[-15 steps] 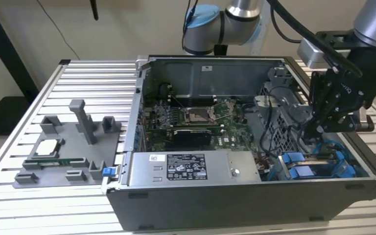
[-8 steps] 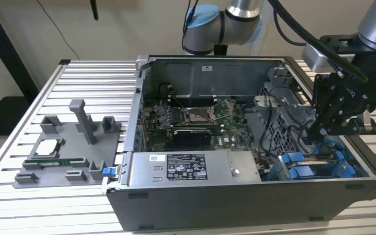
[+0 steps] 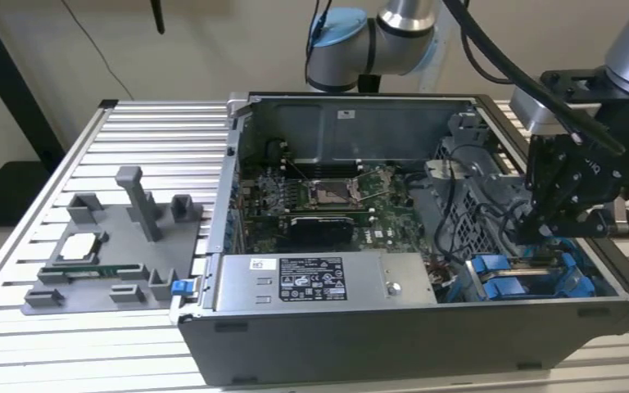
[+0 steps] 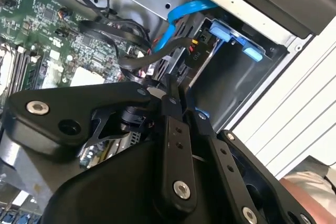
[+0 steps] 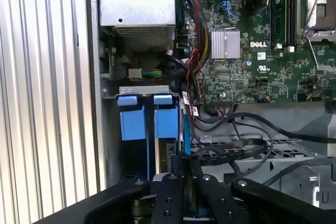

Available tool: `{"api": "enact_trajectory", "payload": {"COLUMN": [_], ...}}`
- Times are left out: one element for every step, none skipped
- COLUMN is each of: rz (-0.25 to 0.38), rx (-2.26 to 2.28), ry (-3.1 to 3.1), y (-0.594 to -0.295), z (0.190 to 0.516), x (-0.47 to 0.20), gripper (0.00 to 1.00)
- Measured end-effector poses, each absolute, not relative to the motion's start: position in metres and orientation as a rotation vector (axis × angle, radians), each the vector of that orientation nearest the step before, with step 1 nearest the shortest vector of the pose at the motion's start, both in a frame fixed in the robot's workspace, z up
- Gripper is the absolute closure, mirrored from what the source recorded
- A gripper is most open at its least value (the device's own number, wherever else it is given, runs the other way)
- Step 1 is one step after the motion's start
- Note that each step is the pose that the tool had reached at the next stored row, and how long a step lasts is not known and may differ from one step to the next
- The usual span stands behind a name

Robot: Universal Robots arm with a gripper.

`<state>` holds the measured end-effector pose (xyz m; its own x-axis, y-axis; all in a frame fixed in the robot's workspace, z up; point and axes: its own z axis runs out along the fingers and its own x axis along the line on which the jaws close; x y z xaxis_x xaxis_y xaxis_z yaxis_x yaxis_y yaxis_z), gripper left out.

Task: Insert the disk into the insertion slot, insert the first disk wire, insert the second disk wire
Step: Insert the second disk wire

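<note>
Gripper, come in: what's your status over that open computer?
Gripper down at insertion slot, fingers shut on blue wire. Blue carrier tabs seated in bay. Black cables crowd alongside.

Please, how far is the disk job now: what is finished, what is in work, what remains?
Done, it seems: the disk, seen by its blue carrier, sits in the insertion slot. In hand: the tool is at the blue wire beside that slot. Left: the black connector looks unplugged in the second wrist view, and neither wire looks seated yet.
</note>
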<state>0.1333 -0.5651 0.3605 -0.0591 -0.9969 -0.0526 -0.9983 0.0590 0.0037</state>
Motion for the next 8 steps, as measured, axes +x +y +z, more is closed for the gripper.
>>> {"api": "enact_trajectory", "payload": {"rz": [0.060,0.060,0.059,0.059,0.059,0.059,0.059,0.059], "rx": [-2.130,-2.130,-2.130,-2.130,-2.130,-2.130,-2.129,-2.129], "ry": [2.260,2.260,2.259,2.259,2.259,2.259,2.259,2.259], "y": [-0.5652,-0.5654,-0.5655,-0.5655,-0.5657,-0.5660,-0.5665,-0.5670], "z": [0.3598,0.3592,0.3583,0.3575,0.3566,0.3560,0.3553,0.3546], "x": [0.1333,0.1334,0.1334,0.1334,0.1334,0.1334,0.1334,0.1336], "gripper": [1.00,1.00,1.00,1.00,1.00,1.00,1.00,1.00]}}
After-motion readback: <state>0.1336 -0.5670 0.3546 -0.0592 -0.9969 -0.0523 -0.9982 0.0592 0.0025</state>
